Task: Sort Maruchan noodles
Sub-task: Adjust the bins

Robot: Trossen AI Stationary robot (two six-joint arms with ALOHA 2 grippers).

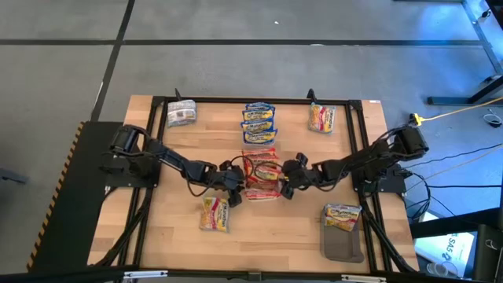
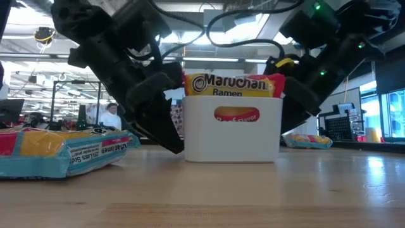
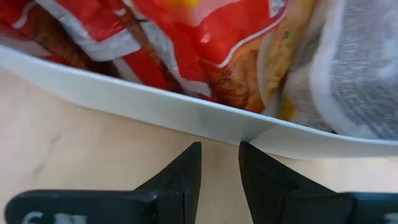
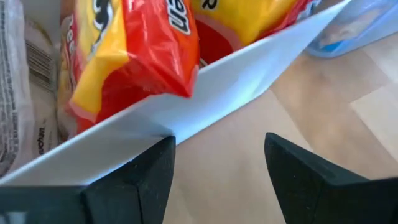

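Here only the right jaws stand open beside the white tray (image 1: pixel 262 174), empty.

Tray (image 2: pixel 233 136) base — on the table between arms — visible.

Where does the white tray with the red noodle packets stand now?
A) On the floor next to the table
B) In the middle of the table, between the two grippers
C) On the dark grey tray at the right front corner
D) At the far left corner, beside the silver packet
B: the white tray sits mid-table, with the left gripper on one side and the right gripper on the other.
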